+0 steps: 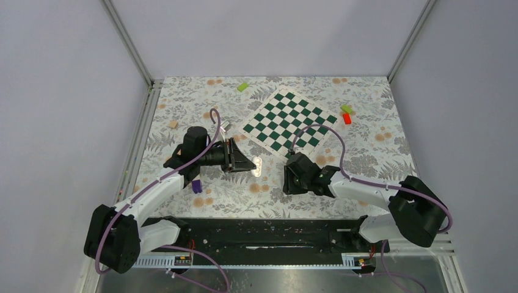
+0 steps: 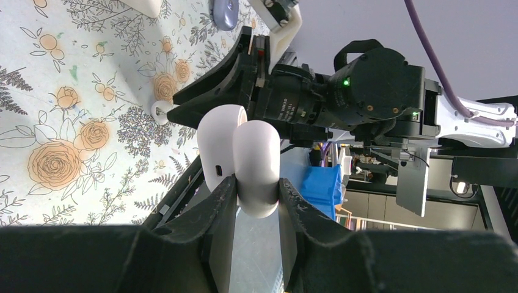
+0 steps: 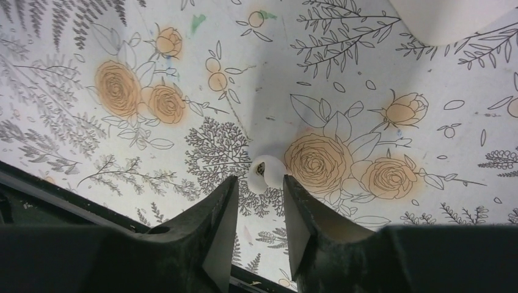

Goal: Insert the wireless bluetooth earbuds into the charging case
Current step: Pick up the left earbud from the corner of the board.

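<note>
My left gripper [image 2: 256, 183] is shut on the white charging case [image 2: 256, 162], which it holds off the table with its lid [image 2: 218, 143] swung open. From above, the case [image 1: 258, 166] hangs between the two grippers. A single white earbud [image 3: 267, 173] lies on the flowered cloth. My right gripper [image 3: 259, 183] stands low over it, jaws narrow. The bud sits at the tips, against the right finger, with a gap to the left one. The left wrist view shows the same earbud [image 2: 160, 112] beside the right gripper's black fingers [image 2: 211, 91]. From above, the right gripper [image 1: 286, 177] hides the bud.
A green-and-white chessboard [image 1: 287, 122] lies behind the grippers. Small blocks are scattered around it: green [image 1: 242, 86], green and red [image 1: 347, 115], tan [image 1: 174, 124], and purple [image 1: 196, 186] by the left arm. A small greyish piece [image 1: 225, 126] lies near the left wrist.
</note>
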`<state>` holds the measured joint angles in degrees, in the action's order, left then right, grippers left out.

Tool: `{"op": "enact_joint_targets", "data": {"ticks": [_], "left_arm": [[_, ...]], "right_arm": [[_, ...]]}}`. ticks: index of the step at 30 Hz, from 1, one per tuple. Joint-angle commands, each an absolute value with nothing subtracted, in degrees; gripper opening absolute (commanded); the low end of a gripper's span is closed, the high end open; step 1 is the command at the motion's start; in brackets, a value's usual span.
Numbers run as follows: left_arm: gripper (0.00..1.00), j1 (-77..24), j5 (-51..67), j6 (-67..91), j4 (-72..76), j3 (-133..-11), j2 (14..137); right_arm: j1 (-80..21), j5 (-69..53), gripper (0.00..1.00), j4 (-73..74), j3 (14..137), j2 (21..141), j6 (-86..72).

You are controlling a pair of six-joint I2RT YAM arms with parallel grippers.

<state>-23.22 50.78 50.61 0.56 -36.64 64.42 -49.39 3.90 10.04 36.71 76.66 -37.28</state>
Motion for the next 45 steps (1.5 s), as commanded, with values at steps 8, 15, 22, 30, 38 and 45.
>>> {"op": "enact_joint_targets", "data": {"ticks": [8, 15, 22, 30, 38, 45], "left_arm": [[0.00, -22.8, 51.6, 51.0, 4.1, -36.9, 62.7], [0.00, -22.8, 51.8, 51.2, 4.5, -36.7, 62.8], [0.00, -22.7, 51.8, 51.2, 4.4, -36.4, 62.2], [0.00, -22.8, 51.7, 51.1, 4.4, -36.2, 61.9], [0.00, -22.8, 51.8, 51.1, 4.7, -36.1, 62.2], [0.00, -22.7, 51.9, 51.3, 5.0, -36.0, 62.0]], "right_arm": [[-49.8, 5.9, 0.26, 9.2, 39.0, 80.1, -37.2], [-49.7, 5.4, 0.24, 9.6, 39.5, 81.2, -37.1], [-49.7, 4.4, 0.24, 9.7, 40.1, 83.1, -36.7], [-49.7, 4.5, 0.26, 11.8, 40.8, 83.1, -36.1], [-49.7, 5.4, 0.34, 12.0, 38.2, 80.6, -36.5], [-49.7, 4.6, 0.29, 11.5, 38.7, 81.8, -36.4]]}}
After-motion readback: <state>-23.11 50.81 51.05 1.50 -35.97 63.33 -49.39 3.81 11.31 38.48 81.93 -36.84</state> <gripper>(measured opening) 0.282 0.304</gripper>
